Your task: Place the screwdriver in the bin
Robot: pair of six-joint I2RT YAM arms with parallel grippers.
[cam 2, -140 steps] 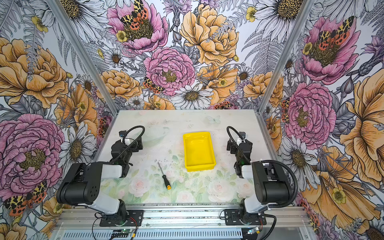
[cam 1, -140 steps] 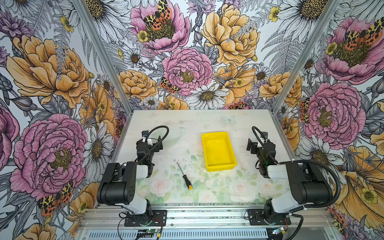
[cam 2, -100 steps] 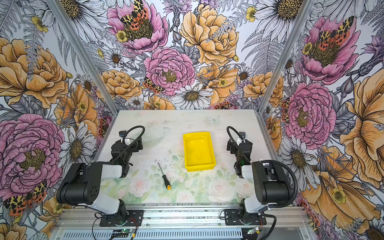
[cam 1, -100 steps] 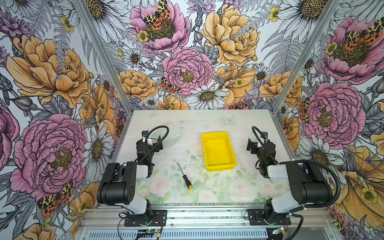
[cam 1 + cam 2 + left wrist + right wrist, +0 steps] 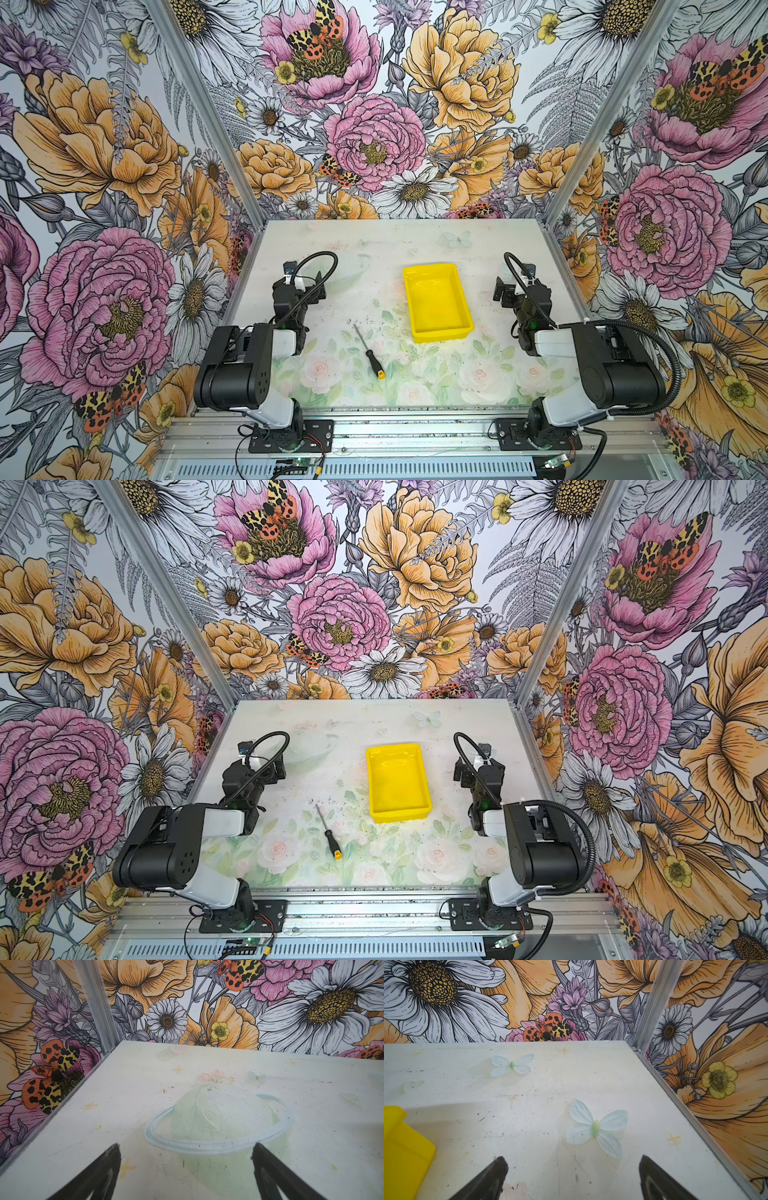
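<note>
**Screwdriver (image 5: 368,351) on the table (image 5: 374,249), outside the bin (image 5: 436,303)**

In both top views we see the screwdriver lying flat on the table, off the bin's near left corner. It lies apart from the bin and does not touch it. It lies slantwise. The thin grey shaft points back, alongside the bin's left wall. The black handle with its yellow-orange cap lies further forward than the bin's near wall.

The bin is bright yellow and shallow, with a flared rim. Its long sides run front to back, and its floor shows bare.

The left hand (image 5: 186,1148) sits to the left of the bin, well apart from it and about level with its far half. In the left wrist view we see its two black fingers (image 5: 108,1165) spread wide, so the hand is open and grips nothing. A pale ringed planet (image 5: 220,1118) printed on the table lies ahead of them.

The right hand (image 5: 573,1160) sits to the right of the bin, closer to it than the left hand is. In the right wrist view its fingers also stand wide apart, open and gripping nothing. A pale printed butterfly (image 5: 596,1128) lies just ahead, and a yellow corner of the bin shows at the edge of that view.

Neither hand touches the screwdriver or the bin.
</note>
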